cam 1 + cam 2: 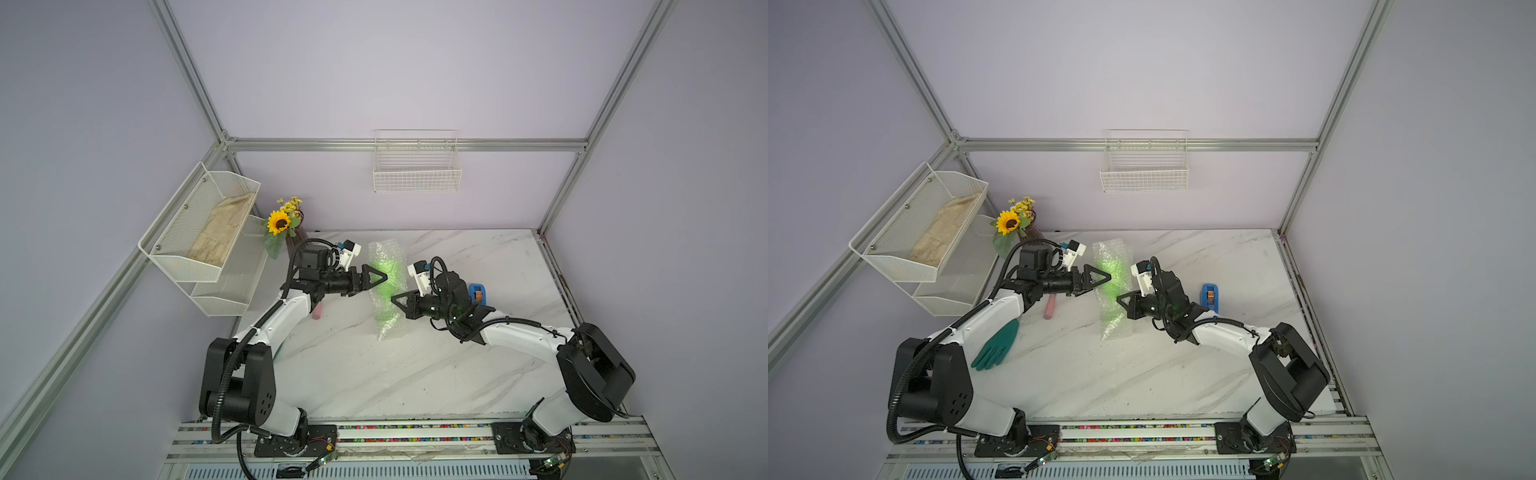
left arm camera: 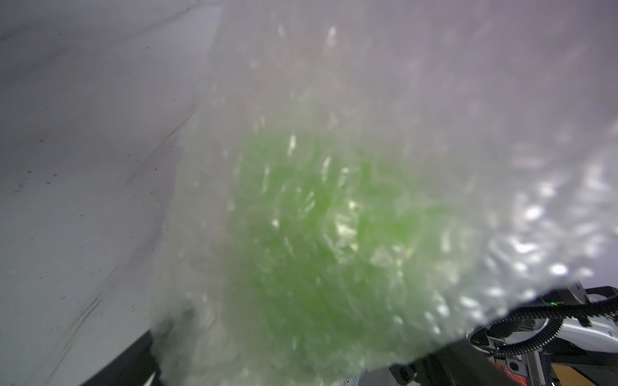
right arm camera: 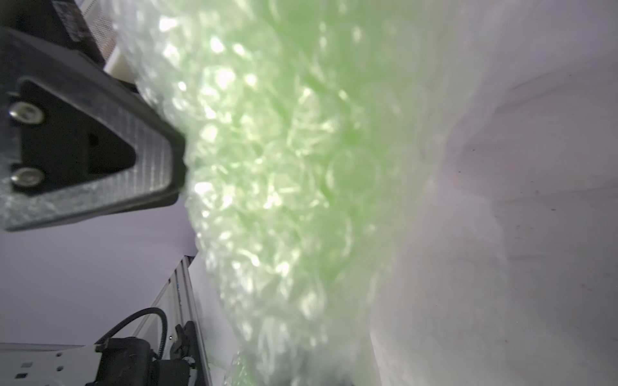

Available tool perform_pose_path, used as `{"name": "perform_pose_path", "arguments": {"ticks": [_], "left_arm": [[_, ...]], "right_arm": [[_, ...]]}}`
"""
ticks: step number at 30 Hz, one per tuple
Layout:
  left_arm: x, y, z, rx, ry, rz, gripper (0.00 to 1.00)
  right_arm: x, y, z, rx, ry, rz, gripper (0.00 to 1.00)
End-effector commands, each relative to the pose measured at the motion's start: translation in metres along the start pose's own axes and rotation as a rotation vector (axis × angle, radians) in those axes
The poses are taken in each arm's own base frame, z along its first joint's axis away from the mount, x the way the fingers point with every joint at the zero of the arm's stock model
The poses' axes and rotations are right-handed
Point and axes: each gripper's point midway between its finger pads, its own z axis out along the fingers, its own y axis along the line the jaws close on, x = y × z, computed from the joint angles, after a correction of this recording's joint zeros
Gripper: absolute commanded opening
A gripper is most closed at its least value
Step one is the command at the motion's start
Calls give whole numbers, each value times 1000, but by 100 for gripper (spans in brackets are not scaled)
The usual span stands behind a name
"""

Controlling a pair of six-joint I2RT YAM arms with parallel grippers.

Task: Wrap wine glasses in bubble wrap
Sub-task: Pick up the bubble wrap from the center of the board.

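Bubble wrap: rolled into a long bundle held up above the tabletop, mid-field, with its long axis running 12 to 6 o'clock. The 6 o'clock end is plain film with no green behind it.
Goblet: inside the bundle. In both top views it shows only as a lime-green glow through the film. Stem, foot and heading are not discernible. Both wrist views give blurred green behind bubbles, with no outline.
Left pincer: at the bundle's 9 o'clock side, overlapping the film. Its fingers stand wide apart, hidden by film in the left wrist view. Cannot tell whether they clamp the film or stand clear of it.
Right pincer: clenched, with its tip at the bundle's 3 o'clock edge. Film covers the fingertips in the right wrist view, so cannot tell whether film is caught between them.
Tape dispenser: blue, at 3 o'clock from the bundle. In a top view it is half hidden by the right arm.
Glove: green, at 8 o'clock, with its cuff under the left arm.
Pink object: at 9 o'clock, with one end under the left arm. Its type is not identifiable.
Sunflower: in the 10 o'clock corner.
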Motion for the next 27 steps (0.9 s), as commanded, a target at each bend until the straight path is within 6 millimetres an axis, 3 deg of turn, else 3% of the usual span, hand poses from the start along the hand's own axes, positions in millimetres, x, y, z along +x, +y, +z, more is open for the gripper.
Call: {"name": "perform_pose_path", "arguments": {"ticks": [1,5,10,14,21,27], "left_arm": [[1,11,-10,-87,-20,6,97],[4,22,-14,-174,-2,-55,95],[4,26,-25,-279,17,-88,91],[-1,22,-34,-338,46,-23,88],[-31,8,-49,-372,25,157,84],[-45,-29,-52,-273,16,385,79]], "right_arm": [[13,-23,-6,152,91,-54,0],[20,-34,-2,221,142,-40,0],[26,-51,0,373,203,-183,0],[30,-57,-9,451,290,-457,0],[32,-36,-36,344,356,-1100,0],[30,-54,-46,407,372,-1498,0]]}}
